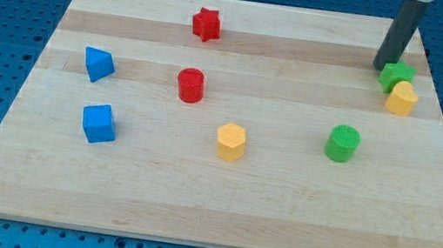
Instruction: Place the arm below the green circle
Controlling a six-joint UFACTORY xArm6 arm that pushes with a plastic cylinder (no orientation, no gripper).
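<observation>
The green circle (343,143) is a short ribbed cylinder on the wooden board, right of centre. My tip (386,67) is at the end of the dark rod at the view's top right, well above and a little right of the green circle. The tip sits just left of and touching or nearly touching a green star-like block (397,75). A yellow block (401,98) lies right beside that green block, below it.
A red star (206,24) is at the top centre, a red cylinder (190,85) at the middle, a yellow hexagon block (231,141) below centre. A blue triangle-like block (98,63) and a blue cube (99,123) are at the left. The board's edge (212,244) borders a blue perforated table.
</observation>
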